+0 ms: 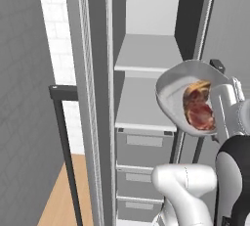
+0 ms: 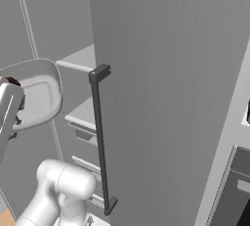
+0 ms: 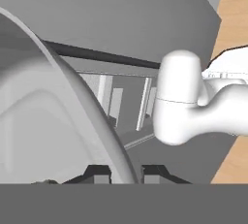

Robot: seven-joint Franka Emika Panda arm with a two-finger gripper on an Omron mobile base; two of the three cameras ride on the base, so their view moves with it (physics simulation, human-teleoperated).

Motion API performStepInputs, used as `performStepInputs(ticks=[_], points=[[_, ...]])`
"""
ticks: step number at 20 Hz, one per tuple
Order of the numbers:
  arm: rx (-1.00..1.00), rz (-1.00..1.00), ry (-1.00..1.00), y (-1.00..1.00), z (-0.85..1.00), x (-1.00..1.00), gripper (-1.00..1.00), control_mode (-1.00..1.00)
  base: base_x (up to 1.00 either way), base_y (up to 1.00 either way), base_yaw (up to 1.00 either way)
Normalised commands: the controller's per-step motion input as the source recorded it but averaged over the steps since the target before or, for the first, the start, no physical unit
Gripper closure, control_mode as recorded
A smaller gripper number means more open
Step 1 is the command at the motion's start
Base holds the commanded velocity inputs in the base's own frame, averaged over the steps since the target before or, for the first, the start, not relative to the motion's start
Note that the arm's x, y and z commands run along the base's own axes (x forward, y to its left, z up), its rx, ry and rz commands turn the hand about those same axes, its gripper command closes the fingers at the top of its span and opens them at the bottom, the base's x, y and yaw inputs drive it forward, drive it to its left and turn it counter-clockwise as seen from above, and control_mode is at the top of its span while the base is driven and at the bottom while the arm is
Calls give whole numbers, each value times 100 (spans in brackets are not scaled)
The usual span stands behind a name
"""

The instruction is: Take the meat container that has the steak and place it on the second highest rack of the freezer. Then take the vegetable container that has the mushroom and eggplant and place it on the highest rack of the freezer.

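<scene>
Meat container (image 1: pixel 172 95), a light grey rounded-square dish, is hanging in the air in front of the open freezer (image 1: pixel 146 49), roughly level, so its open face is turned upward. The steak (image 1: pixel 198 110), reddish and marbled, is lying on the floor of the dish, near the claw. The claw (image 3: pixel 126 173) is pinching the rim of the dish between its two dark tips, nearly pressed together, holding the dish roughly level by one edge.

Behind the dish, two pale grey shelves are showing: the highest rack (image 1: pixel 146 56) and the second rack (image 1: pixel 141 105) below it, with grey drawers (image 1: pixel 145 146) underneath. The dish is sitting about level with the second rack, just outside the opening. The open freezer door (image 2: pixel 171 98), with its long dark bar handle (image 2: pixel 99 137), is standing to the right, close beside the arm.
</scene>
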Motion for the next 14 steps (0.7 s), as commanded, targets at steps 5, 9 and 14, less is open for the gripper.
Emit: performStepInputs(ticks=[5, 9, 14], points=[[-3, 14, 2, 4, -32, 40, 100, -100, 0, 0, 0], [-26, 2, -2, 31, -70, 66, 100, -100, 0, 0, 0], [-15, -1, 0, 1, -40, 67, 100, -100, 0, 0, 0]])
